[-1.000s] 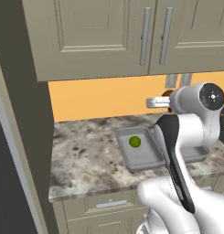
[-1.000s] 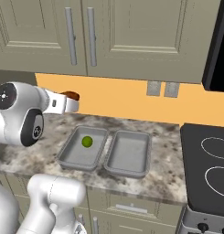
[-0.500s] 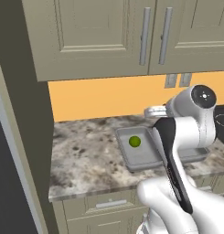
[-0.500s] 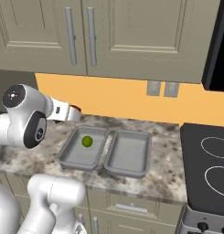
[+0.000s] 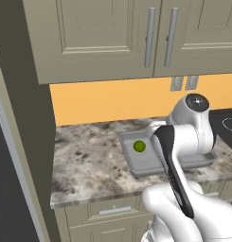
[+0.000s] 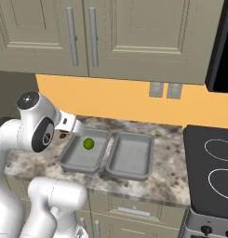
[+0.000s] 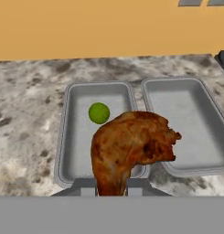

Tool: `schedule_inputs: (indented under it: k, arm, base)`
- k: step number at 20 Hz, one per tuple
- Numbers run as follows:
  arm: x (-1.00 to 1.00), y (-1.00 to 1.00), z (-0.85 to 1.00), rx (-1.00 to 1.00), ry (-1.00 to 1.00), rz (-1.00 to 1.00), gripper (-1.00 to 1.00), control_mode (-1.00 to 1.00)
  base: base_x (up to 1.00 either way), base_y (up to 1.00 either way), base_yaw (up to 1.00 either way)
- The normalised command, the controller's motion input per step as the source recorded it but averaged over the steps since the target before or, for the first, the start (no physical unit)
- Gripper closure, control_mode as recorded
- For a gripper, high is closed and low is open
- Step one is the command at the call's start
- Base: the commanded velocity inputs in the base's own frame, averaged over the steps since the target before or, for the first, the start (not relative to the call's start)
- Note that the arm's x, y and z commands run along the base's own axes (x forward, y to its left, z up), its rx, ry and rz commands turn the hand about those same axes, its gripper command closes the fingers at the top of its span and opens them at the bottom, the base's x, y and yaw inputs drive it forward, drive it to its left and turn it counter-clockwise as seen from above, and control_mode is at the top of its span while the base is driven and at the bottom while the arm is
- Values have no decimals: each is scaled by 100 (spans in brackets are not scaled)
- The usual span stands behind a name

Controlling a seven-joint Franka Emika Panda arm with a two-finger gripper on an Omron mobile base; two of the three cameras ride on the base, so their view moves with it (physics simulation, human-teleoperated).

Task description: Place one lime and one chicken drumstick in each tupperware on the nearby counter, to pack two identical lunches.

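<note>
Gripper (image 7: 111, 191) is descending from its higher position of a second ago toward the counter (image 5: 89, 160), fingers clamped on the chicken drumstick (image 7: 129, 148). Left tupperware (image 7: 77, 137) is holding one lime (image 7: 99, 113); right tupperware (image 7: 186, 128) is sitting bare. Drumstick is hanging above the left tray's near edge, suggesting release there is approaching.

Item count: two tupperware trays, the left tray (image 7: 67, 137) and the right tray (image 7: 205, 137); one lime (image 7: 99, 113); one chicken drumstick (image 7: 129, 146); one counter (image 7: 22, 123).
</note>
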Motion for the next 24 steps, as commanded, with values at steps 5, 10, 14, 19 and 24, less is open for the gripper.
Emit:
schedule_inputs:
  k: [5,10,14,19,24]
  arm:
    - [11,0,-62,0,18,0,100,-100]
    - [9,0,-51,0,16,0,100,-100]
    - [8,0,-40,0,13,0,100,-100]
    - [12,0,-33,0,7,0,100,-100]
    - [19,0,-29,0,4,0,100,-100]
  base:
    - [0,0,0]
    - [0,0,0]
    - [0,0,0]
    - [0,0,0]
    - [0,0,0]
